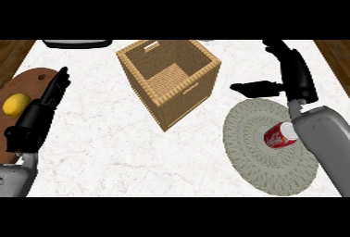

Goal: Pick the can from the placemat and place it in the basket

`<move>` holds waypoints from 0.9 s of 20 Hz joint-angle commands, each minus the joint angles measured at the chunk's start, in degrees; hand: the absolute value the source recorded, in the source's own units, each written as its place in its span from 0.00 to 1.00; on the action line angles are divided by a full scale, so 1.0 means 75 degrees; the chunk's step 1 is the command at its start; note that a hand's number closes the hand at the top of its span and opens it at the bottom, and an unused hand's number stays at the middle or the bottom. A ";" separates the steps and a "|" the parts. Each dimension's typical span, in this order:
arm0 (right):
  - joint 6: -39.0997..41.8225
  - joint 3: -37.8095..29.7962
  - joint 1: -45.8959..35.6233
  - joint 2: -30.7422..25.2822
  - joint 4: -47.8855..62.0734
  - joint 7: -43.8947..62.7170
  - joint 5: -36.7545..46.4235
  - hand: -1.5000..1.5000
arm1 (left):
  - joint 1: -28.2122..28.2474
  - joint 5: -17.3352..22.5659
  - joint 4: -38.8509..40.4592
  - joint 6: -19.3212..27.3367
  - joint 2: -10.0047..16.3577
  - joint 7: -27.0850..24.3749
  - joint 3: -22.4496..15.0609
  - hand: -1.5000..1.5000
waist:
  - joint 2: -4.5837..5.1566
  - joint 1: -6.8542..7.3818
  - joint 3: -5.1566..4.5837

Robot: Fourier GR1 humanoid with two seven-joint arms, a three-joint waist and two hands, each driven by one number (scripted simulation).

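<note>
A red can (278, 136) with a pale lid stands upright on the round grey-green placemat (259, 157) at the right; my right forearm covers its right side. My right hand (292, 74) hangs above the far edge of the placemat, beyond the can, fingers straight and thumb stuck out to the left, holding nothing. The square wicker basket (171, 78) stands in the middle, to the left of the placemat. My left hand (49, 99) rests open at the left edge, fingers pointing away.
A brown wooden board (27, 83) at the left edge carries a yellow lemon (16, 104), partly behind my left hand. A dark rounded object (77, 43) sits at the far edge. White marble counter lies between basket and placemat.
</note>
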 commanded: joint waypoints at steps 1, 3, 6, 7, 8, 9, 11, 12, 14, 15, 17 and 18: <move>0.1948 0.0682 -0.0691 -0.1579 0.0166 0.1542 0.0496 0.00 | -0.0071 -0.0017 0.0063 -0.0017 0.0011 0.0071 0.0010 0.50 | -0.0010 -0.0030 -0.0026; 0.3252 0.1059 -0.1102 -0.1903 -0.0079 0.1993 0.0227 0.00 | -0.0247 0.0094 0.0088 -0.0101 0.0086 0.0041 0.0153 0.50 | -0.0009 0.0008 -0.0026; 0.5029 0.1243 -0.1284 -0.2270 -0.0243 0.2547 -0.0621 0.00 | -0.0044 0.0000 -0.0047 -0.0057 0.0080 -0.0001 0.0101 0.50 | 0.0021 0.0115 0.0028; 0.5576 0.1082 -0.1730 -0.2363 -0.0212 0.3024 -0.0994 0.00 | -0.0098 0.0030 -0.0013 -0.0127 0.0029 0.0013 0.0036 0.50 | 0.0039 0.0142 0.0023; 0.6045 0.1089 -0.1802 -0.2426 -0.0286 0.3236 -0.1285 0.00 | 0.0037 -0.0018 0.0080 -0.0111 -0.0010 -0.0137 0.0022 0.50 | 0.0057 0.0130 0.0030; 0.6456 0.1018 -0.1865 -0.2405 -0.0494 0.3519 -0.1715 0.00 | -0.0228 -0.0011 0.0082 0.0040 -0.0154 0.0098 0.0040 0.50 | 0.0052 0.0025 0.0043; 0.7152 0.0766 -0.2273 -0.2492 -0.0410 0.4118 -0.2316 0.00 | -0.0116 0.0079 -0.0059 -0.0232 0.0093 0.0056 0.0157 0.50 | 0.0072 0.0147 0.0055; 0.7442 0.0610 -0.2188 -0.2685 -0.0338 0.4211 -0.2553 0.00 | -0.0169 -0.0016 -0.0186 -0.0151 -0.0022 0.0115 0.0057 0.50 | 0.0082 0.0112 0.0064; 0.7960 0.0406 -0.2203 -0.2938 -0.0177 0.4331 -0.2885 0.00 | 0.0108 -0.0013 -0.0035 -0.0206 -0.0104 -0.0255 0.0111 0.50 | 0.0108 0.0140 0.0066; 0.8014 0.0499 -0.2108 -0.2970 -0.0068 0.4407 -0.2814 0.00 | -0.0061 0.0007 -0.0007 -0.0195 -0.0139 -0.0079 0.0148 0.50 | 0.0117 0.0132 0.0068; 0.7968 0.0288 -0.2182 -0.2882 -0.0340 0.4995 -0.3182 0.00 | -0.0090 -0.0017 -0.0242 -0.0231 -0.0151 0.0215 0.0155 0.50 | 0.0099 0.0119 0.0070; 0.7963 0.0441 -0.1871 -0.2907 -0.0435 0.4721 -0.3032 0.00 | 0.0153 -0.0293 0.0077 -0.0063 -0.0372 -0.0381 0.0028 0.50 | 0.0112 0.0104 0.0070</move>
